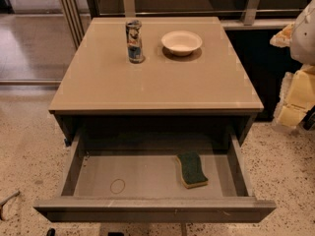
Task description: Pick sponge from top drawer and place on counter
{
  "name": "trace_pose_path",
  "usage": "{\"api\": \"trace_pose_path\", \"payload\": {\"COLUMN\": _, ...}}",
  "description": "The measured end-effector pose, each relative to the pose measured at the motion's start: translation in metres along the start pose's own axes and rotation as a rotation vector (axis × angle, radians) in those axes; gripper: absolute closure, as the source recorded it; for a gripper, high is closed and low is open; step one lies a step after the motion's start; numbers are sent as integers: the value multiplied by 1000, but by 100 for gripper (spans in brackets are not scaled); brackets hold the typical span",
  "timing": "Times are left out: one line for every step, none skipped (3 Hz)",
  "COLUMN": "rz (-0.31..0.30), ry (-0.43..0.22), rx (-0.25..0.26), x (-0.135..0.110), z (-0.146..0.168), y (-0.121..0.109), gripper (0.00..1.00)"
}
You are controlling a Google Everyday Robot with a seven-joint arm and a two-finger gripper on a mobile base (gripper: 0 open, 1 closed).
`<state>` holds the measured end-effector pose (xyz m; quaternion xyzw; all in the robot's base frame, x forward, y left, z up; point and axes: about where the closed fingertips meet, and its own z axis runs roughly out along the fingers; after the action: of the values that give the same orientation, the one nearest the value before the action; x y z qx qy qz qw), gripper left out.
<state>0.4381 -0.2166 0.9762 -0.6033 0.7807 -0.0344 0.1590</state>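
Sponge (192,169) lies green face up on the floor of the open drawer (147,209), in its right half, well apart from the ring mark (117,186) at front left. On the counter (147,85) above, a can (134,41) and a bowl (181,42) stand near the back. My tool (294,101) hangs at the far right, beside the counter; I cannot tell whether it is wide or narrow.

The sponge (192,169) lies on the right in the top drawer (152,208). A can (134,41) stands left of a bowl (181,42) on the counter (147,82). The gripper (294,104) is right of the counter.
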Motion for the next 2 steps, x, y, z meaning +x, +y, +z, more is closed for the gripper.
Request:
{"api": "trace_pose_path", "payload": {"rz": 0, "ry": 0, "rx": 0, "x": 0, "z": 0, "y": 0, "gripper": 0}}
{"api": "trace_pose_path", "payload": {"rz": 70, "ry": -62, "rx": 3, "x": 0, "z": 24, "y": 1, "gripper": 20}}
